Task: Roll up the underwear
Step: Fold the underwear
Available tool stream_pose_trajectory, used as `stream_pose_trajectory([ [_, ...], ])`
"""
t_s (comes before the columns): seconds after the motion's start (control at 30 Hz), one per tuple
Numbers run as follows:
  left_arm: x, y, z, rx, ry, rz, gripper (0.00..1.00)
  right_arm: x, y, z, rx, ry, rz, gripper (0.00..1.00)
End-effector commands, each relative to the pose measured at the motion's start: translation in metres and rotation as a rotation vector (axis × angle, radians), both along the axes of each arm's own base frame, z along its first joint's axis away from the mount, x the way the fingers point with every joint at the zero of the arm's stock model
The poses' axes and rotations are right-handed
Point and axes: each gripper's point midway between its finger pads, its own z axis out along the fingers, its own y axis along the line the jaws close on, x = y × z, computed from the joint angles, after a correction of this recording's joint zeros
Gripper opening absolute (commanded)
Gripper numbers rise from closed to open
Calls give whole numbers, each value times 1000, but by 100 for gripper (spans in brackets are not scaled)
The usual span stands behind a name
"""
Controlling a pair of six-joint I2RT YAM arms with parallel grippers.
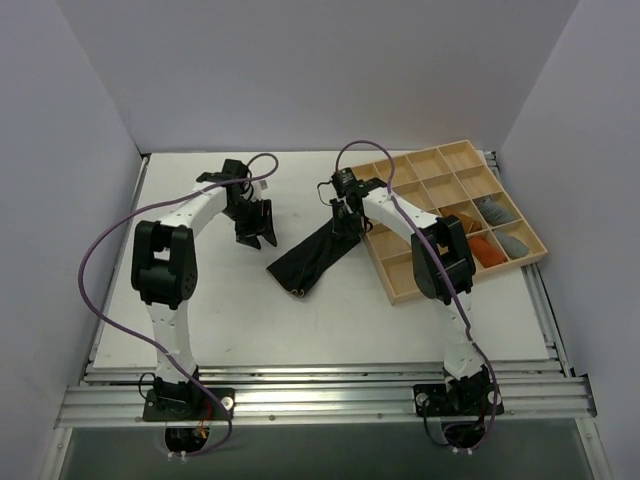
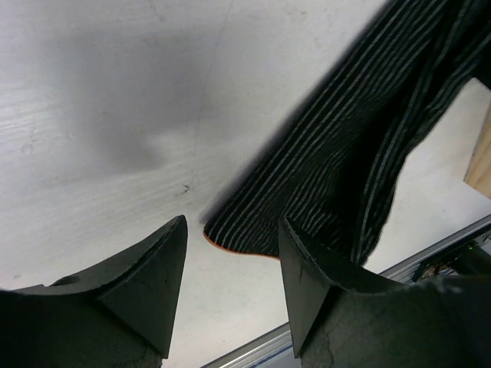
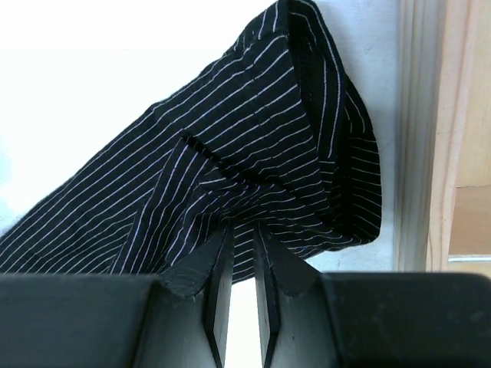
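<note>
The underwear is black with thin pale stripes and lies as a long folded strip, running from the middle of the table up toward the tray. My right gripper is at its upper right end. In the right wrist view the jaws stand a narrow gap apart, their tips on a fold of the underwear. My left gripper hovers to the left of the strip. It is open with nothing between its fingers. The orange-edged lower end of the underwear lies just beyond its tips.
A wooden compartment tray sits at the right, close to the strip's upper end. It holds an orange cloth roll and grey rolls. White walls close off the table at the left and back. Metal rails run along the near edge.
</note>
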Motion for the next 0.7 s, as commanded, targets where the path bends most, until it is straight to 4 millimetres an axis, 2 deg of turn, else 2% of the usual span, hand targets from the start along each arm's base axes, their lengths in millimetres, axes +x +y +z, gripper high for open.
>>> stream_pose_trajectory([
  [0.0,-5,-8,-8,-52,8,-73,59,-2,0,10,3,10,15,13],
  [0.17,-20,-15,-22,-100,50,-76,58,3,0,3,-5,21,19,14],
  [0.3,-34,-20,-31,-122,79,-83,51,6,-4,-1,-13,28,25,14],
  [0.43,-47,-23,-39,-123,104,-81,49,11,-12,-5,-41,32,46,14],
  [0.67,-73,-35,-47,-137,139,-82,32,22,-24,0,-29,28,72,16],
])
